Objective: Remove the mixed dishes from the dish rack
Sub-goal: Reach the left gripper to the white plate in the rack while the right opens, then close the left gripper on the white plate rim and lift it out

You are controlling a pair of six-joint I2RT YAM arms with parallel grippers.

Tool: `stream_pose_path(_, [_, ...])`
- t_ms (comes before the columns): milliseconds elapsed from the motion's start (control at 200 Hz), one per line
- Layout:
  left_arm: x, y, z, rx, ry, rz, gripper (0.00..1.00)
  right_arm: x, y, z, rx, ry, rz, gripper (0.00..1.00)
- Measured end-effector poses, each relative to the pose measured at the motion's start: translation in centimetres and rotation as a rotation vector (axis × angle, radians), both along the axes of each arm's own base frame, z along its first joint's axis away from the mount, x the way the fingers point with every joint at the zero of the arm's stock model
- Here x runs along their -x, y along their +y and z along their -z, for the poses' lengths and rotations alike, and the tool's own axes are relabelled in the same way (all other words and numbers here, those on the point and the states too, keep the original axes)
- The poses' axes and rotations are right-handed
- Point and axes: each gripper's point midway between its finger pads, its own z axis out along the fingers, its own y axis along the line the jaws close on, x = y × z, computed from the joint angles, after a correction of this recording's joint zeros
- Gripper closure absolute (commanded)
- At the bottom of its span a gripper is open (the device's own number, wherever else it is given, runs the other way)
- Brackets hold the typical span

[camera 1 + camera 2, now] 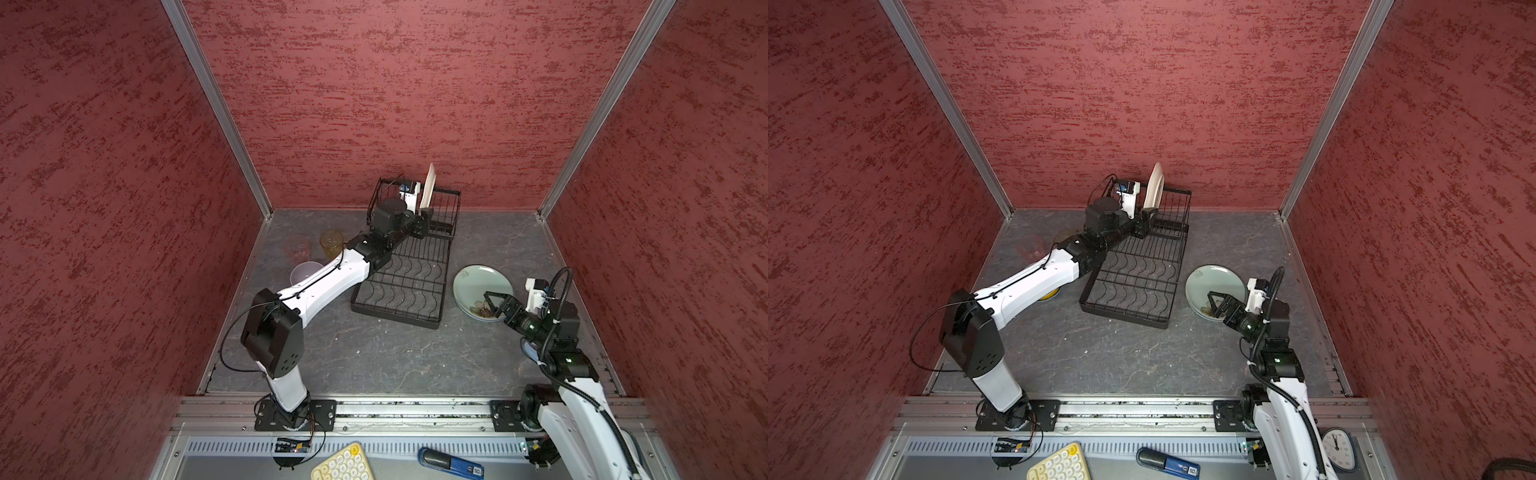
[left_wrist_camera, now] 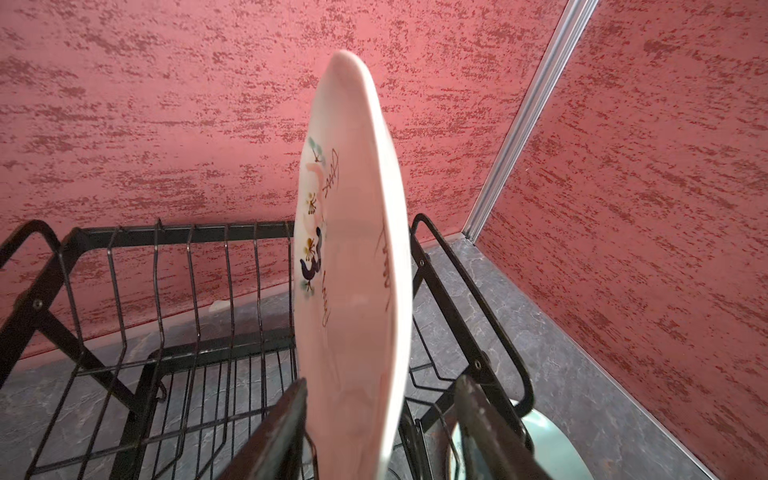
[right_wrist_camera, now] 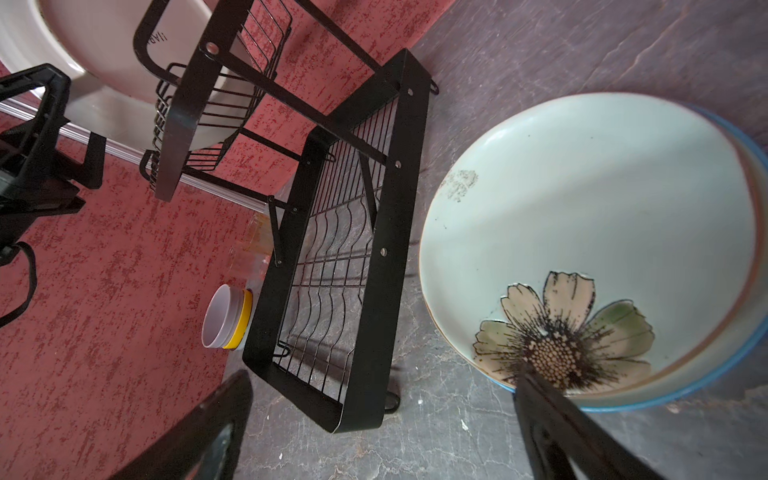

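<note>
A white plate [image 1: 428, 187] [image 1: 1154, 185] [image 2: 353, 249] with a painted pattern stands on edge in the raised basket of the black dish rack [image 1: 407, 282] [image 1: 1133, 286] [image 3: 365, 232]. My left gripper [image 1: 426, 220] [image 2: 384, 399] straddles the plate's lower edge: one finger [image 2: 291, 415] touches its face, while the other finger [image 2: 478, 415] stands apart from its rim. The rack's low tray is bare. My right gripper [image 1: 496, 303] [image 3: 382, 415] hangs open over a pale green flower plate [image 1: 478, 282] [image 3: 582, 228], which lies stacked on a blue-rimmed dish right of the rack.
Left of the rack stand an amber tumbler [image 1: 331, 243], a pink tumbler [image 1: 297, 249] and a lilac bowl [image 1: 305, 272] nested in a yellow bowl [image 3: 243, 320]. Red walls close the back and sides. A keyboard [image 1: 345, 463] lies beyond the front rail.
</note>
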Motion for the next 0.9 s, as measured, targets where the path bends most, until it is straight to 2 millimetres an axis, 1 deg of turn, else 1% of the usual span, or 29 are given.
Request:
stream_pose_path(40, [-0.4,-0.2,0.4,-0.016,-0.002,-0.003,0.53,0.0,0.0,0.1,0.001,0.006,0.003,0.01])
stream_pose_path(100, [-1.2,-0.4,1.1,-0.035,-0.003,-0.019,0.65,0.1,-0.1,0.3,0.003,0.015,0.008,0.01])
stream_pose_path(140, [-1.7,-0.5,1.5,-0.054,-0.007,-0.029,0.70,0.2,-0.1,0.4,0.003,0.021,0.009,0.01])
stream_pose_path(250, [-2.2,-0.8,2.4,-0.081,-0.007,-0.042,0.74,0.4,-0.2,0.5,0.002,0.028,0.013,0.01])
stream_pose_path(321, [-2.3,-1.0,2.6,-0.088,-0.008,-0.043,0.84,0.5,-0.2,0.4,0.001,0.023,0.018,0.01])
stream_pose_path(386, [-2.4,-0.9,2.4,-0.097,-0.019,-0.052,1.00,0.5,-0.3,0.3,0.001,0.019,0.023,0.01])
stream_pose_path(516, [-2.4,-0.9,2.4,-0.117,-0.023,-0.049,1.00,0.5,-0.5,0.2,0.003,0.018,0.033,0.01])
stream_pose_path(646, [-2.3,-0.9,2.3,-0.143,-0.025,-0.048,1.00,0.5,-0.6,0.6,0.002,0.036,0.040,0.01])
stream_pose_path(897, [-1.7,-1.4,2.5,-0.234,-0.065,-0.027,1.00,0.4,-0.7,1.1,0.003,0.057,0.050,0.01])
